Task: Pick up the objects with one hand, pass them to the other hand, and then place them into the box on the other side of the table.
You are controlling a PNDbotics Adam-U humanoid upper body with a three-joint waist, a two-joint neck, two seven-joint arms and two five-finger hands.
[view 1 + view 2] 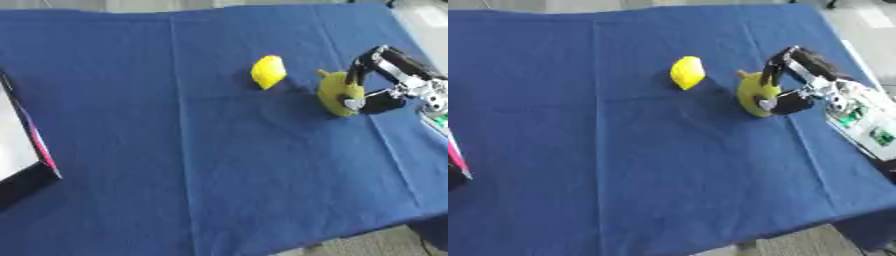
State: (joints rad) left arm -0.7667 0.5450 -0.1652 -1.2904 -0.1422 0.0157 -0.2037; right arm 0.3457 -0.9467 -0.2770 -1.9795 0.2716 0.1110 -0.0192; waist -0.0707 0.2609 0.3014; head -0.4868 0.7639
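Box: nearest me, at the left edge of the blue tablecloth [219, 165], sits the box [19, 145], pale inside with a pink rim and dark wall; only its corner shows.
Right hand: my right hand [378, 85] comes in from the right side, fingers [360, 64] arched over the top of the yellow-green pear-shaped fruit [336, 94] and thumb pressed low against its near right side, so I am grasping it.
Left hand: in neither view, so I can say nothing of it.
Held fruit: it stands far right on the cloth, stem tip pointing far-left, long axis roughly upright with a slight lean; I cannot tell whether it has left the cloth.
Other fruit: a yellow lemon [269, 71] lies just left of the held fruit, apart from it, tilted with its long axis running far-right to near-left.
Key relation: the box is well away to the left, across the whole cloth from my right hand, so I judge the handover must happen around mid-table, carrying the fruit leftward.
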